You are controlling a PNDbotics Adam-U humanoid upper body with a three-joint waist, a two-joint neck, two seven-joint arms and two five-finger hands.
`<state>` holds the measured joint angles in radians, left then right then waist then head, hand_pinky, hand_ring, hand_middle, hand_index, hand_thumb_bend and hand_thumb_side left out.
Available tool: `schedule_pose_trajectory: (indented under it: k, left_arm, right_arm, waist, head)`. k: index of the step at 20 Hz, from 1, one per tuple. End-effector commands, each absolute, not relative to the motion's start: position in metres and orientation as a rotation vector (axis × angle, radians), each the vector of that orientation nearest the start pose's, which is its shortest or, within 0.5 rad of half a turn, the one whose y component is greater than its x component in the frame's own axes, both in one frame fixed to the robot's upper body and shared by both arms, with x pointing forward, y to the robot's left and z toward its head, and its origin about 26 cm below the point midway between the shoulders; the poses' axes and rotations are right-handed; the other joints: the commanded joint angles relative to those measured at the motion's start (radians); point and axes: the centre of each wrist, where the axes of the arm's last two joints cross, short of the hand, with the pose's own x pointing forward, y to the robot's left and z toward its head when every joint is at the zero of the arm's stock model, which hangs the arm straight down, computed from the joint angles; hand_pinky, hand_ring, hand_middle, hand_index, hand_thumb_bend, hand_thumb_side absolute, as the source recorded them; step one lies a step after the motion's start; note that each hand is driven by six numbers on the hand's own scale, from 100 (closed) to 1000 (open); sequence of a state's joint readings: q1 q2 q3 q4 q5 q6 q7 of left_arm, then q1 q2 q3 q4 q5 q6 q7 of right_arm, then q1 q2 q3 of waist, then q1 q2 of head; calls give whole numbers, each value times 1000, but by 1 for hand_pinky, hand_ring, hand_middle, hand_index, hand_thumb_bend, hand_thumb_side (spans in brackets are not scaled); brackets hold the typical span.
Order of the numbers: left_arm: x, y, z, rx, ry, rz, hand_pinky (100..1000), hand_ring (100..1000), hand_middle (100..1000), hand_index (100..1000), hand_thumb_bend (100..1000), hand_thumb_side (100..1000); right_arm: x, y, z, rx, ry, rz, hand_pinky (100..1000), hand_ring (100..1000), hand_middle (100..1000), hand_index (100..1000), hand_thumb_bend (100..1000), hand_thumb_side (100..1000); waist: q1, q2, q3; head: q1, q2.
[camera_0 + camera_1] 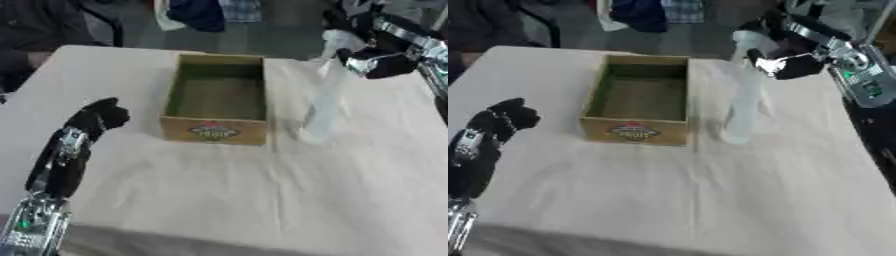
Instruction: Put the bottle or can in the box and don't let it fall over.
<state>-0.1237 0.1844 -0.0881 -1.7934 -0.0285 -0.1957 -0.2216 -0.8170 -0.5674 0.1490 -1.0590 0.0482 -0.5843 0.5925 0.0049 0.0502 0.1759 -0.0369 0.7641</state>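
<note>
A tall clear plastic bottle (324, 95) stands on the table just right of the box, leaning slightly, its base near the box's front right corner. My right hand (378, 62) comes in from the upper right and is shut on the bottle's top part. The open cardboard box (215, 129) with a red and green label on its front wall sits mid-table and holds nothing. My left hand (101, 116) hovers left of the box with fingers curled, holding nothing.
The table (262, 200) is covered with a pale cloth. Dark chairs and hanging clothes (206, 12) stand beyond the far edge. A dark object (13, 70) sits at the far left edge.
</note>
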Motion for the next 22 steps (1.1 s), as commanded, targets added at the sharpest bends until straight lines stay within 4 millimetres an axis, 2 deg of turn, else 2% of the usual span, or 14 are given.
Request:
schedule_pose_trajectory:
  k: [1, 9, 10, 14, 17, 22]
  left_arm:
    - [300, 242, 93, -91, -2075, -531, 825, 752, 695, 864, 134, 1000]
    - [300, 243, 93, -89, -2076, -531, 826, 752, 695, 865, 134, 1000]
    - [300, 243, 93, -89, -2076, -530, 826, 752, 694, 865, 133, 1000]
    - [300, 243, 93, -88, -2075, -530, 826, 751, 694, 865, 134, 1000]
    - [300, 244, 93, -87, -2075, -529, 826, 751, 694, 865, 134, 1000]
    - [300, 244, 93, -86, -2076, -527, 827, 751, 693, 865, 134, 1000]
  right_arm:
    - [451, -337, 209, -153, -1997, 1456, 628, 928, 679, 762, 100, 248]
    - [450, -338, 211, -153, -2033, 1429, 554, 855, 603, 705, 100, 296]
    - [450, -338, 211, -154, -2040, 1421, 518, 817, 563, 673, 100, 310]
    - [450, -339, 211, -155, -2059, 1384, 421, 720, 493, 600, 100, 334]
    - [449, -339, 212, -151, -2066, 1374, 403, 698, 486, 580, 100, 347]
    - [448, -339, 215, -138, -2076, 1366, 355, 603, 474, 545, 100, 369]
  waist:
    - [0, -6, 1]
    - [1, -5, 0]
    - [1, -5, 0]
    - [2, -4, -1]
    - [2, -4, -2]
    - [2, -4, -2]
  head:
    - [4, 6]
    - [6, 6]
    - [6, 6]
    - [6, 6]
    - [7, 6]
    - [10, 6]
